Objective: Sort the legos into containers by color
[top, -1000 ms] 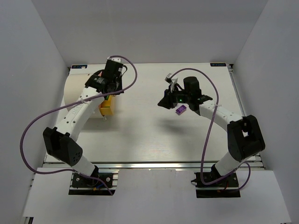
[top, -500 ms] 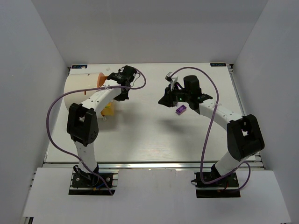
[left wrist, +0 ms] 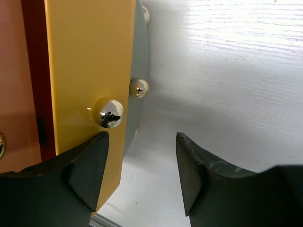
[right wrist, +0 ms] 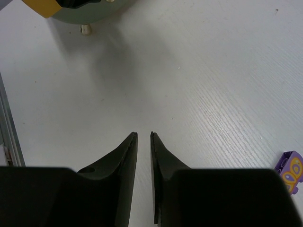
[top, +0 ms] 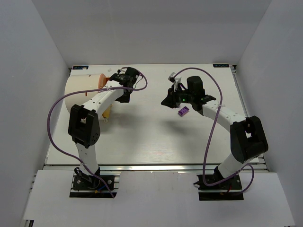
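The container, a cream-white drum [top: 83,92] with an orange face [top: 102,80], lies at the table's far left. A yellow drawer front [left wrist: 90,61] with a shiny knob [left wrist: 109,112] juts from it. My left gripper [left wrist: 141,137] is open right beside that yellow panel, whose edge lies just behind the left finger [left wrist: 90,170]; nothing is held. One purple lego [top: 182,111] lies mid-table, also seen in the right wrist view as a purple lego [right wrist: 291,170] at the right edge. My right gripper [right wrist: 144,134] hovers left of it, jaws barely apart and empty.
A second small knob [left wrist: 138,87] shows on the drum's grey rim. The drum's underside and a cream foot [right wrist: 86,29] appear at the top of the right wrist view. White walls enclose the table on three sides.
The left arm has come down and turned beside the drum, and its jaws have opened. The right arm and the purple lego have hardly moved.
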